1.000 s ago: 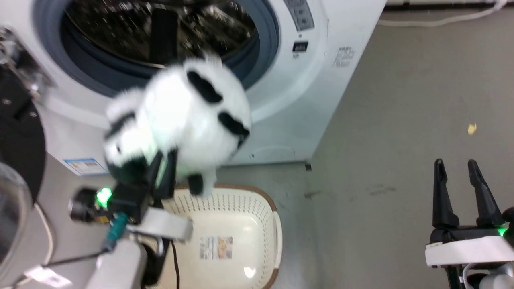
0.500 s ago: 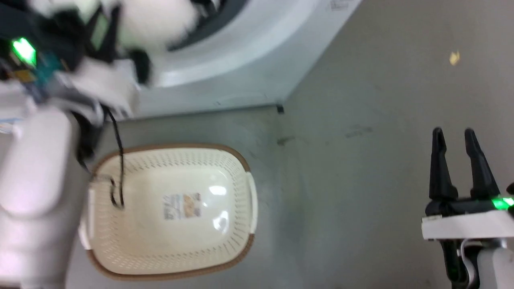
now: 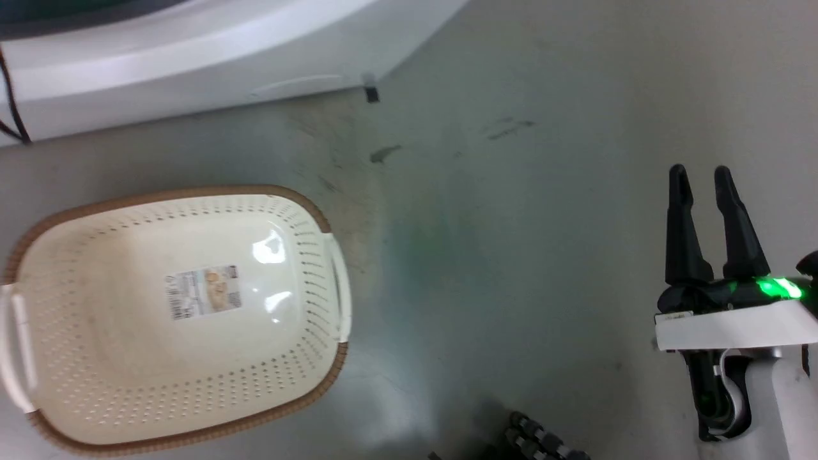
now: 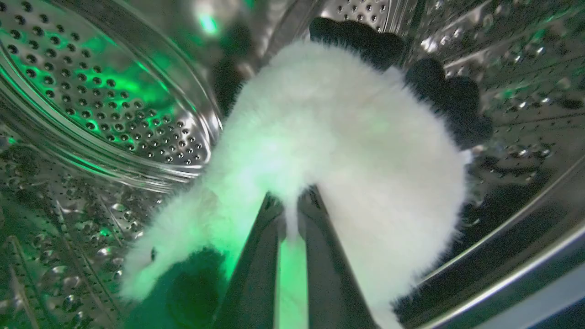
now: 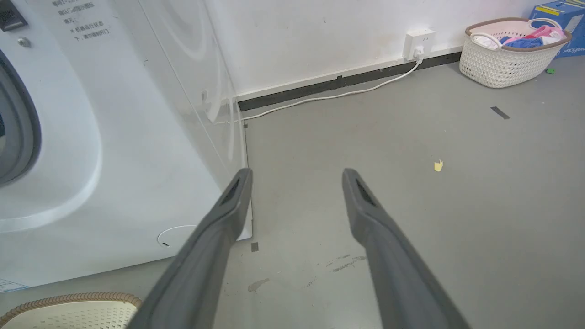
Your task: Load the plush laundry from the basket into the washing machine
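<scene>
In the left wrist view the plush laundry (image 4: 347, 151), fluffy white with black patches, hangs inside the shiny perforated steel drum (image 4: 105, 91) of the washing machine (image 3: 192, 57). My left gripper (image 4: 292, 214) is shut on its fur, the two dark fingers pinching a tuft. The cream basket (image 3: 172, 313) with a brown rim sits on the floor before the washer, holding nothing but a label; its rim corner (image 5: 68, 304) shows in the right wrist view. My right gripper (image 3: 701, 185) hangs open over bare floor at the right, its fingers (image 5: 228, 214) spread apart, nothing between them.
The washer's white front (image 5: 114, 137) stands left of the right gripper. A white cable (image 5: 329, 96) runs along the wall to a socket. A second basket (image 5: 512, 50) with coloured clothes and a blue box (image 5: 564, 18) stand far off. A yellow scrap (image 5: 438, 165) lies on the grey floor.
The head camera has tilted down, so the washer's opening and left arm left its view. The left gripper carried the plush from above the basket into the drum. The right gripper stays open.
</scene>
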